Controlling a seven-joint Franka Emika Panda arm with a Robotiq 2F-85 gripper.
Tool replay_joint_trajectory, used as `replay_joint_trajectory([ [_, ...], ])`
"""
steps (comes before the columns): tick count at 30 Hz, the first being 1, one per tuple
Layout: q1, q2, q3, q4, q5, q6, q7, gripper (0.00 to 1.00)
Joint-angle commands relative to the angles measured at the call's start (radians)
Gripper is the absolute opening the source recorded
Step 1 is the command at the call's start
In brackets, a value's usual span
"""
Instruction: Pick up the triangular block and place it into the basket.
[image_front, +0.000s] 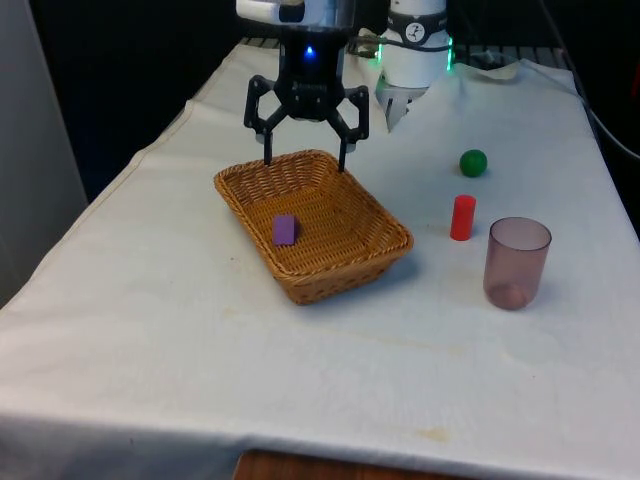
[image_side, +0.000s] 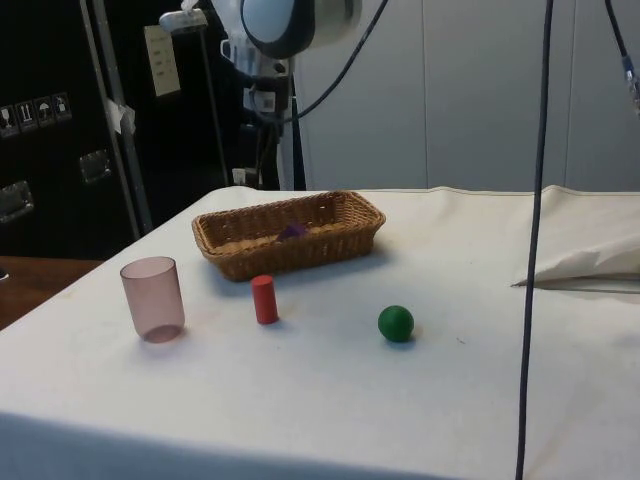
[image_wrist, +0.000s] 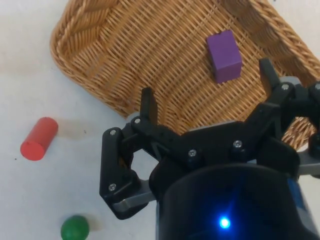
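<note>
Cup (image_front: 517, 262) nearest; purple block (image_front: 284, 229) in basket (image_front: 375, 258); tool (image_front: 306, 155) open above.

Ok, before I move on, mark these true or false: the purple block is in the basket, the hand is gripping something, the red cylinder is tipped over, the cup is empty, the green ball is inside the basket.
1. The purple block lies inside the basket. True.
2. The hand is gripping something. False: it is open above the basket's far rim, holding nothing.
3. The red cylinder is tipped over. False: it stands upright on the cloth.
4. The cup is empty. True.
5. The green ball is inside the basket. False: it sits on the cloth, beyond the cylinder.
</note>
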Motion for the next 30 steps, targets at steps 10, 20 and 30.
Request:
replay_joint_trajectory([
  [10,0.0,0.016,-0.004,0.052,-0.018,-0.072,-0.006,1.0],
  [20,0.003,-0.043,-0.004,0.046,-0.038,-0.165,-0.008,1.0],
  [30,0.012,-0.116,-0.004,-0.002,-0.059,-0.238,-0.009,1.0],
])
